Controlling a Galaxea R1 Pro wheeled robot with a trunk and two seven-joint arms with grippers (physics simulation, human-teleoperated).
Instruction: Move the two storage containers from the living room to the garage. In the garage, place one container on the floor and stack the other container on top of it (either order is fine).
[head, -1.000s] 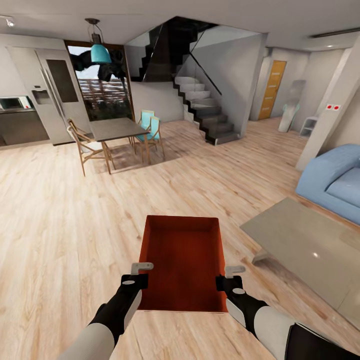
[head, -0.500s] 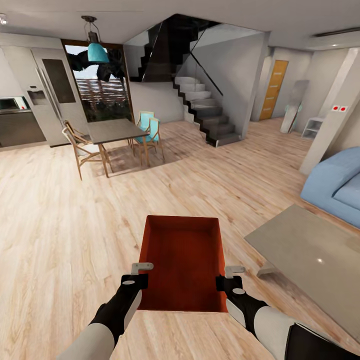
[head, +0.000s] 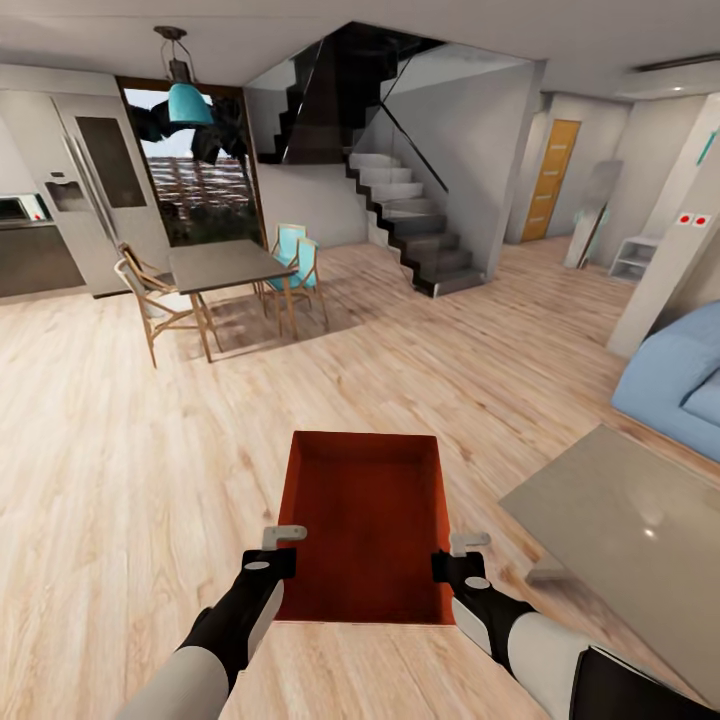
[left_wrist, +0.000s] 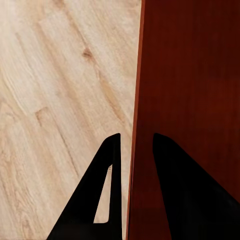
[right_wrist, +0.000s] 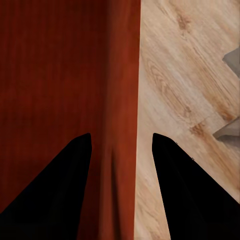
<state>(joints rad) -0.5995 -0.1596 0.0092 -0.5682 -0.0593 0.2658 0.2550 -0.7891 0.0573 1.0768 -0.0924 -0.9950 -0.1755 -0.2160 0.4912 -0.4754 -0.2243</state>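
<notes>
One orange-red storage container (head: 365, 520), an open-top bin, hangs in front of me above the light wood plank floor of the living room. My left gripper (head: 283, 547) is shut on its left wall. My right gripper (head: 462, 556) is shut on its right wall. In the left wrist view the black fingers (left_wrist: 107, 165) straddle the container's wall (left_wrist: 142, 100). The right wrist view likewise has the wall (right_wrist: 122, 75) between the right gripper's (right_wrist: 121, 145) two fingers. The bin is empty inside.
A low glass table (head: 625, 520) stands close at the right, a blue sofa (head: 680, 385) behind it. A dining table with chairs (head: 225, 262) is far left, a staircase (head: 415, 235) straight ahead, a white pillar (head: 675, 250) at right. Open plank floor lies ahead.
The whole view has shifted, so the camera has moved: the sofa and glass table slid right, the dining table left. Container and both grippers keep their places in the picture.
</notes>
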